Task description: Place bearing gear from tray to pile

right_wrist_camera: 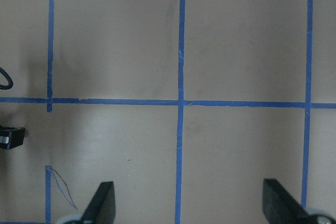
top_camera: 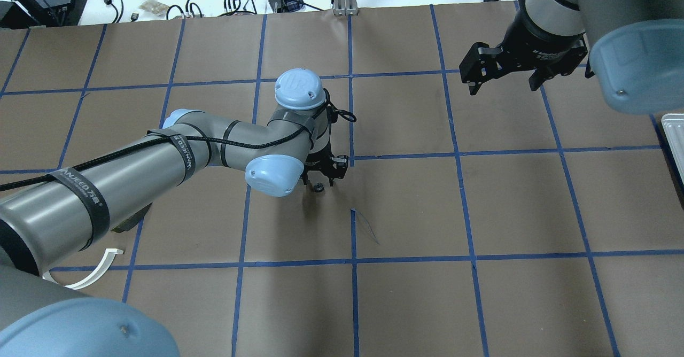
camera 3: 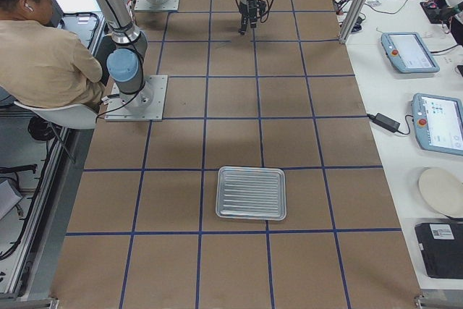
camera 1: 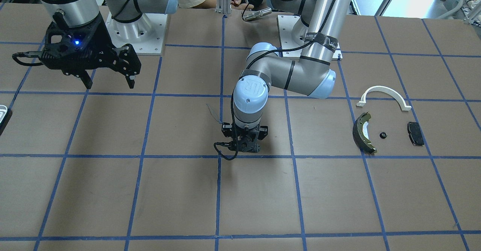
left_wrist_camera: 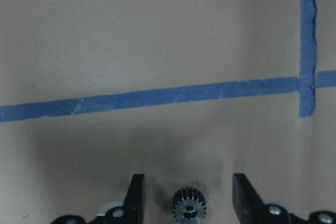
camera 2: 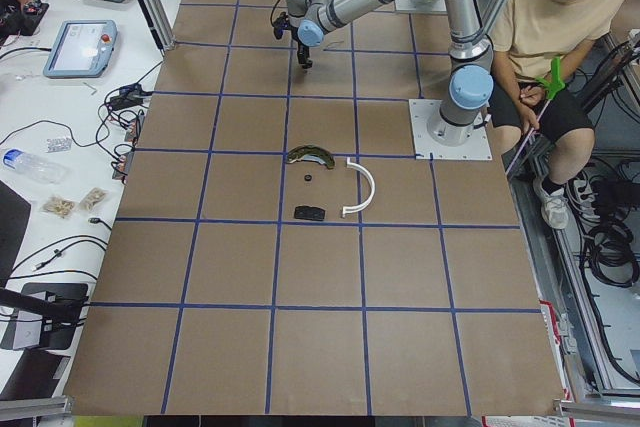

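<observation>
A small dark toothed bearing gear (left_wrist_camera: 190, 206) sits on the brown table between the two fingers of my left gripper (left_wrist_camera: 190, 199). The jaws stand apart on either side of it and do not touch it. The overhead view shows the gear (top_camera: 318, 187) just below the left gripper (top_camera: 319, 181), near the table's middle. The pile lies at the table's left end: an olive-and-dark brake shoe (camera 1: 362, 132), a white arc (camera 1: 383, 94), a black pad (camera 1: 415, 133) and a small black part (camera 1: 383, 135). My right gripper (top_camera: 502, 82) is open and empty, raised above the table.
A ribbed metal tray (camera 3: 251, 192) lies empty at the table's right end; its edge shows in the overhead view (top_camera: 674, 138). A seated person (camera 2: 560, 37) is behind the robot bases. Blue tape lines grid the brown table (camera 1: 180, 198).
</observation>
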